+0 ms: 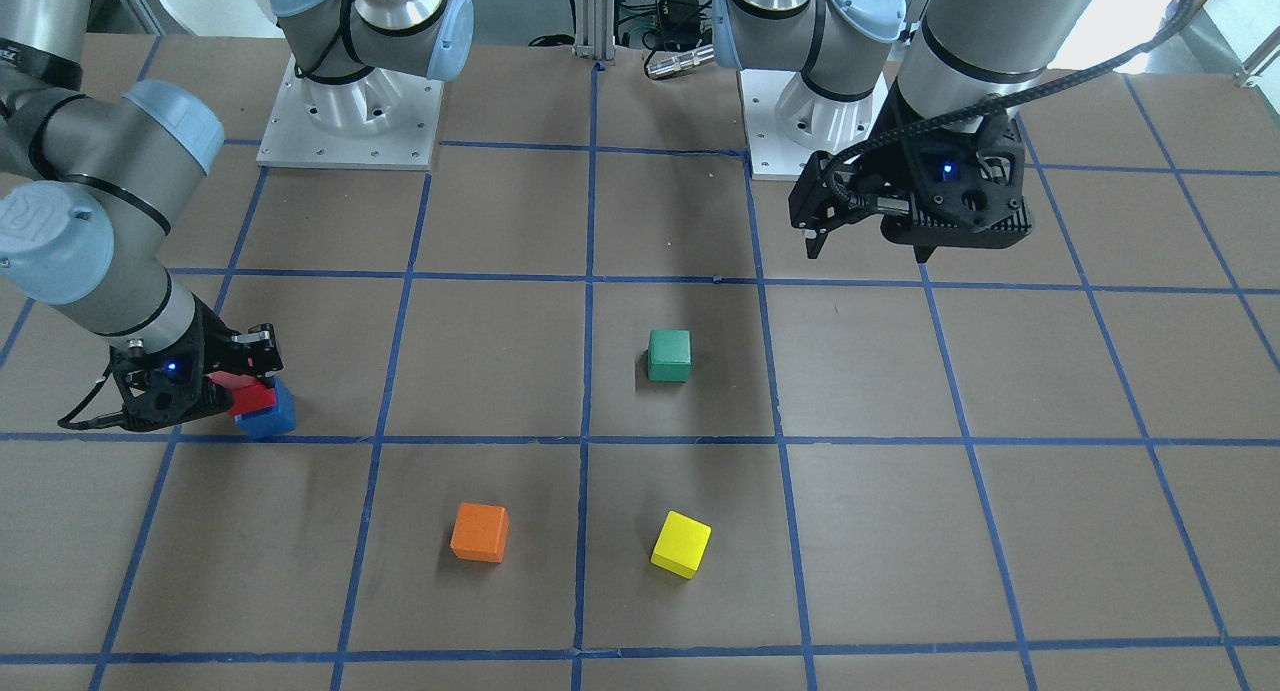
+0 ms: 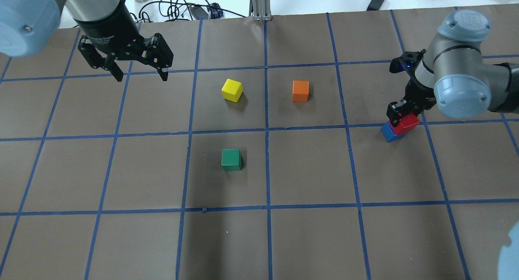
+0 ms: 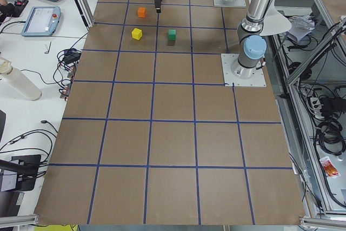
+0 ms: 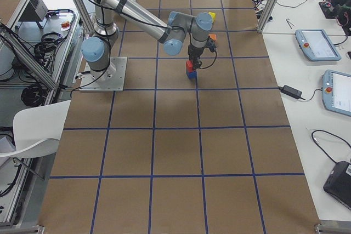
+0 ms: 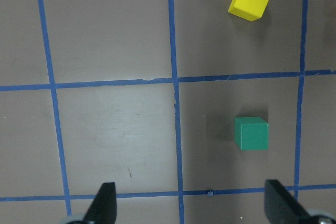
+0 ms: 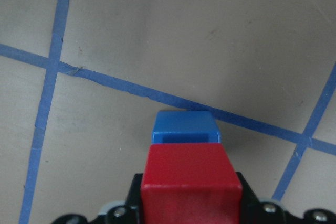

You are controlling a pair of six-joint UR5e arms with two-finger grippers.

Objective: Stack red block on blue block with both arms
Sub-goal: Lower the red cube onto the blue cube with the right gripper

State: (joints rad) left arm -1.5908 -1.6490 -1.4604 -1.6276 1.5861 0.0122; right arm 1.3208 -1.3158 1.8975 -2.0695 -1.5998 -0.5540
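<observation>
- The desk (image 2: 308, 239) is covered in brown paper marked into squares by blue tape lines.
- The right arm (image 2: 458, 89) reaches down at the desk's right side. Its jaws are closed on the red block, one on each side, with the blue light lit on the wrist.
- The left arm (image 2: 101, 12) hangs above the far left part of the desk, well apart from every block. Its jaws are spread wide and hold nothing. The left wrist view shows the two tips far apart, with bare desk below them.
- The red block (image 2: 406, 124) sits on top of the blue block (image 2: 390, 132), not squared up with it. In the right wrist view the red one covers the near part of the blue one's top, and a strip of blue shows beyond it. The right side view shows red directly over blue.
- The blue block stands on the desk, right by a tape line.
- The green block (image 2: 231, 159) stands alone near the middle of the desk.
- The yellow block (image 2: 232, 90) lies in the next square beyond the green one, turned at an angle to the grid.
- The orange block (image 2: 300, 91) is to the right of the yellow one, across a tape line.
</observation>
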